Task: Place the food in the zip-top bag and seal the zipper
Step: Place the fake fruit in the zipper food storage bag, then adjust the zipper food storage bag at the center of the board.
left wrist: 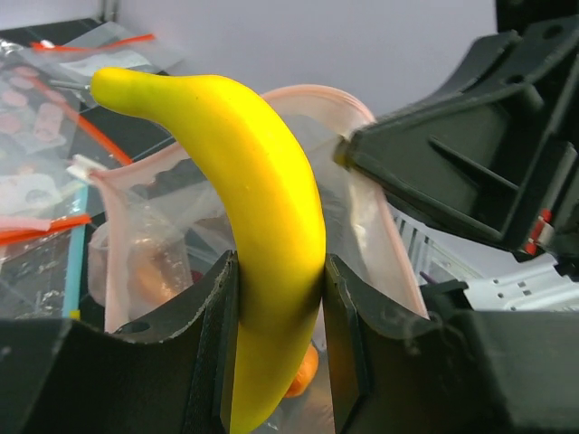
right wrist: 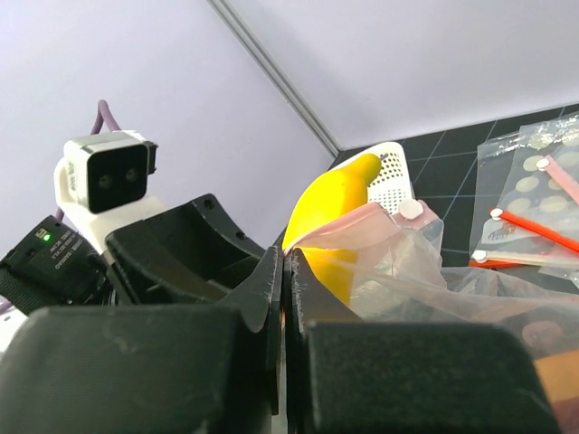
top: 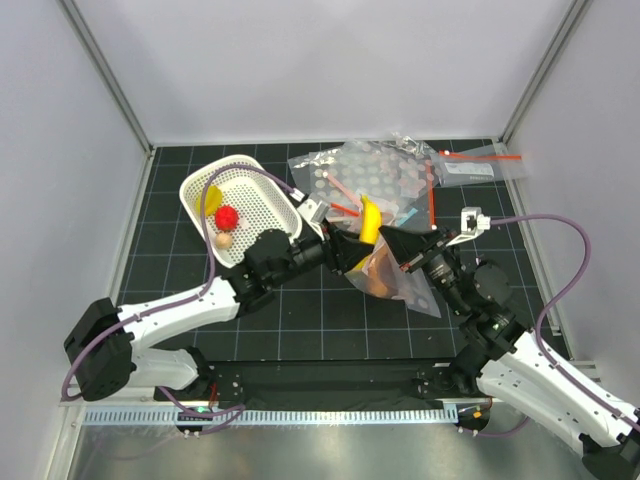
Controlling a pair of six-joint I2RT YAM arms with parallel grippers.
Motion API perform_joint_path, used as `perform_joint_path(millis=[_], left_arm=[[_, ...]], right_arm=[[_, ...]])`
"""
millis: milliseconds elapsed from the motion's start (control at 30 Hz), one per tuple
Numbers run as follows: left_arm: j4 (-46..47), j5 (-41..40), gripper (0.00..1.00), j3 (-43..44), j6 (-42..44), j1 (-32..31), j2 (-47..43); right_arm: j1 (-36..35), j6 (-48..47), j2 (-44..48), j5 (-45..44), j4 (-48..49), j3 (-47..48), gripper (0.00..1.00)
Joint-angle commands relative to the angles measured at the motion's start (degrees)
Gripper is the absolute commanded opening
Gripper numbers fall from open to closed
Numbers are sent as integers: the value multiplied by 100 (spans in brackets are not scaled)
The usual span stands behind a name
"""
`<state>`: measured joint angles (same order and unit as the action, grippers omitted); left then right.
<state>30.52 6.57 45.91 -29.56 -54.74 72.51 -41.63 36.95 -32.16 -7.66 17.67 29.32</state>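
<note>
Banana (left wrist: 262, 235), yellow, is clamped upright in the left hand (left wrist: 280, 271) at the open mouth of the clear zip-top bag (left wrist: 136, 235), mid-worktop (top: 180, 320). At the banana's 3 o'clock, the right hand (right wrist: 282, 271) is pinched closed on the bag's pink rim. At its 9 o'clock, a white basket (top: 275, 215) holds a red berry (top: 226, 216) and a beige egg (top: 223, 240).

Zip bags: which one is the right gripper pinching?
The raised zip-top bag at centre, rim clamped in the right gripper, banana at its mouth. The other bags lie on the table behind it.
</note>
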Motion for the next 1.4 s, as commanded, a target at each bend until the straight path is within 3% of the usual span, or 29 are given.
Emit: perform_joint_path(millis=[0,67,200,267,300,633,833,1067,1367], left_arm=[[472,467,12,269,485,-177,87],[472,442,21,304,539,-256,140],[297,337,66,383,644,-292,132],[86,284,68,453,723,-292,88],[7,240,75,471,732,-292,53],[-2145,-613,79,1279,785,-292,-167],[-2823,-990,72,1535,847,-292,-491],[-3807,-2370,77,1858,759,-274,-362],[-4387,-1361,71,2282,320,200,376]], right_arm=[[-21,-65,105,-262,281,21,1],[-21,-48,140,-262,263,4,1],[-21,-30,193,-306,211,3,1],[-21,-39,210,-315,184,3,1],[-21,-30,219,-332,167,12,1],[-21,-144,210,-605,-53,21,1],[-21,-223,167,-702,-88,12,1],[-21,-302,70,-631,-53,39,1],[-21,-329,61,-719,-71,30,1]])
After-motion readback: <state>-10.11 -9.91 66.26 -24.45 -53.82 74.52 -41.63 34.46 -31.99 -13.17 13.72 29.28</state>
